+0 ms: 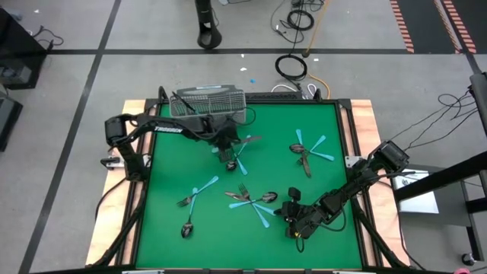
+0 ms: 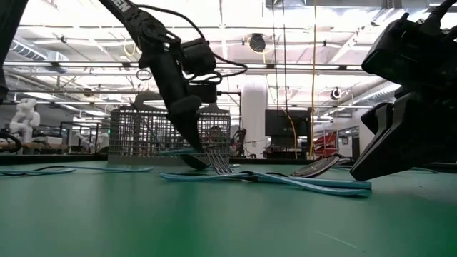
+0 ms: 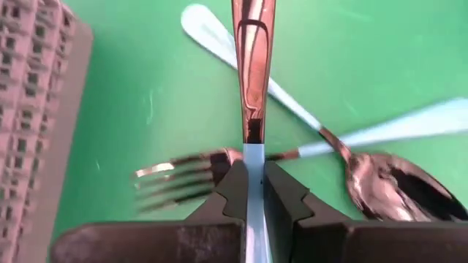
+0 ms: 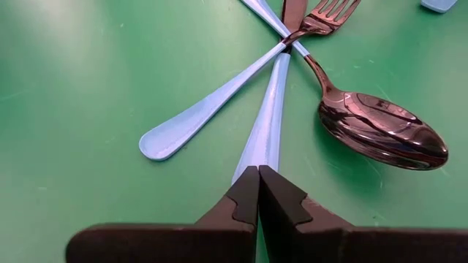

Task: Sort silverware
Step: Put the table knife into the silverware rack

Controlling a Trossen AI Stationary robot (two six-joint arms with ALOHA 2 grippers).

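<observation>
The silverware lies in loose groups on the green mat (image 1: 167, 167): forks and spoons with light blue handles at the far right (image 1: 308, 148), at the near left (image 1: 196, 192) and at the near middle (image 1: 251, 199). Near the wire basket (image 1: 209, 99), my left gripper (image 1: 228, 154) is shut on one piece with a blue handle and a long dark metal end (image 3: 254, 73). Under that piece a fork (image 3: 175, 179) and a spoon (image 3: 395, 186) lie on the mat. My right gripper (image 1: 281, 215) is shut, its tips at the end of a blue handle (image 4: 267, 124). My left gripper pinches the piece's light blue handle (image 3: 254, 157) between its two fingers, close to where the metal begins. The fingers slant down from the table's left and cross the piece. Its metal end reaches ahead over the fork and spoon. My right gripper's shut fingertips (image 4: 248, 183) stand over the handle's end; whether they touch it, I cannot tell.
Ahead of my right gripper a dark spoon (image 4: 380, 131) and a fork (image 4: 325, 14) cross another blue handle (image 4: 197, 117). A spoon (image 1: 186, 228) and a fork lie crossed at the near left. The basket stands at the mat's far edge, just behind my left gripper.
</observation>
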